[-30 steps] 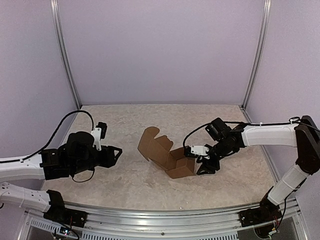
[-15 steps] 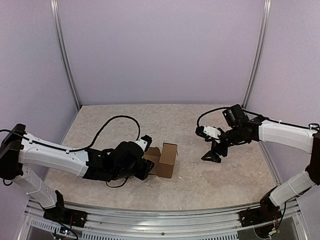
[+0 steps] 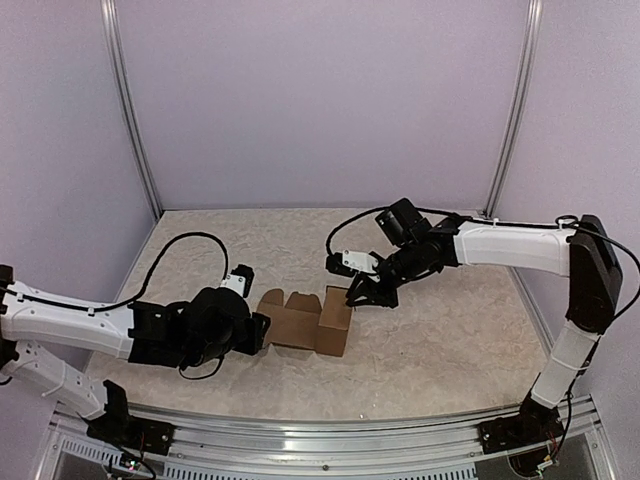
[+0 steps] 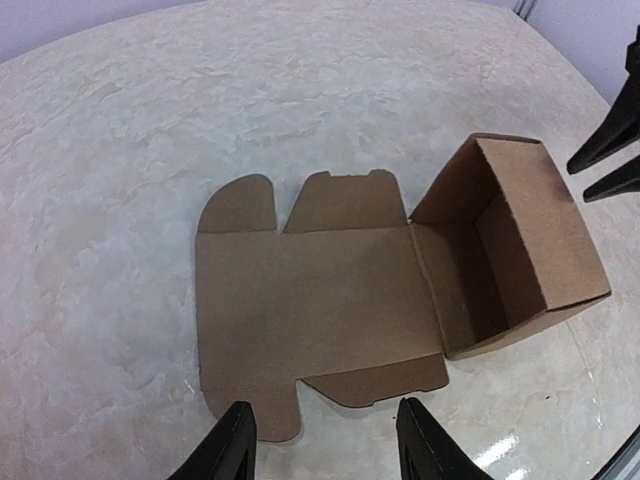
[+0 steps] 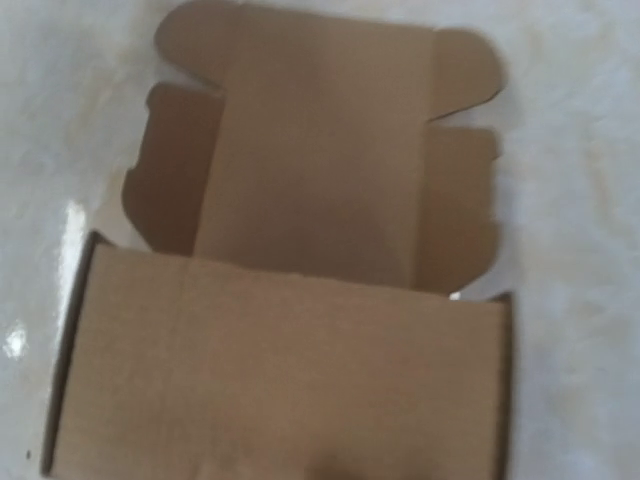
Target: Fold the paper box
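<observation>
mottled tabletop [image 3: 450, 340] bears a paper box [image 3: 320, 322], likely light and stiff, its lid [image 4: 310, 290] flat leftward; best held by the lid edge. left gripper [image 4: 325, 420] fingers apart, empty; right gripper [image 3: 358, 296] closure unclear.

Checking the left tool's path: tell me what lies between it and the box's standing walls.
Only the box's own unfolded lid, flat on the table, as the left wrist view shows; the left tool hangs at its near edge.
</observation>
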Motion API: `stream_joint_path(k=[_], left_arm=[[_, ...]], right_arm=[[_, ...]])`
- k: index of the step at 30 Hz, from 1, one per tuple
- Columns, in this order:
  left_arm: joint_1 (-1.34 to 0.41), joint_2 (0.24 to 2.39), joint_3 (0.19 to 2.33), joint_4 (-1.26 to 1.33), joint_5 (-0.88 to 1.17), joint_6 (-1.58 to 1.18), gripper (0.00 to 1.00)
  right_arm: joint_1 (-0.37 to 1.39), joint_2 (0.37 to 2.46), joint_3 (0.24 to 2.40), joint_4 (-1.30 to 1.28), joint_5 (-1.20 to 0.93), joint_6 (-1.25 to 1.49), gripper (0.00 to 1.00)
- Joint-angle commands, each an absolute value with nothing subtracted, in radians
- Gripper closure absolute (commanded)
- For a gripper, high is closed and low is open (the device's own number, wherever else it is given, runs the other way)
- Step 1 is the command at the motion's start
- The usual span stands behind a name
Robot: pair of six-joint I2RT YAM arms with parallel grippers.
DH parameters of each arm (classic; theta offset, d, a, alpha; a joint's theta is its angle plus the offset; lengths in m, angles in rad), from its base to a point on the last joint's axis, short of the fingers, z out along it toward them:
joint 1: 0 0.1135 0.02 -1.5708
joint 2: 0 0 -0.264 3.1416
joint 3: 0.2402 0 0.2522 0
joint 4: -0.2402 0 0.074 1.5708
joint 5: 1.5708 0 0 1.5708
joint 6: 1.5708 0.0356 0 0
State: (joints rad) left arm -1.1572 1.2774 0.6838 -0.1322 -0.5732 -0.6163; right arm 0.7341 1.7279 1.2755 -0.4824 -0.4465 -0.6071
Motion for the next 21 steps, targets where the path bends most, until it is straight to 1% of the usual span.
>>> stream_joint_path(k=[1,4,9,16,21], left_arm=[[-1.117,1.24,0.614,-0.222,-0.551,-0.739,0.53],[-1.1,1.222,0.601,-0.226,-0.54,-0.744,0.53],[-1.099,1.207,0.606,-0.226,-0.557,-0.745,0.53],[-1.148,1.146,0.588,-0.214,-0.686,-0.757,0.53],[-1.154,1.109,0.54,-0.079,-0.649,-0.674,0.53]], right_arm=[[0.756,1.767,1.273,-0.516,-0.436,-0.615,0.84],[0.755,1.769,1.245,-0.532,-0.403,-0.627,0.85],[0.742,1.69,1.105,-0.541,-0.329,-0.654,0.86],[0.683,1.555,0.917,-0.548,-0.265,-0.699,0.86],[0.658,1.453,0.895,-0.574,-0.285,-0.705,0.86]])
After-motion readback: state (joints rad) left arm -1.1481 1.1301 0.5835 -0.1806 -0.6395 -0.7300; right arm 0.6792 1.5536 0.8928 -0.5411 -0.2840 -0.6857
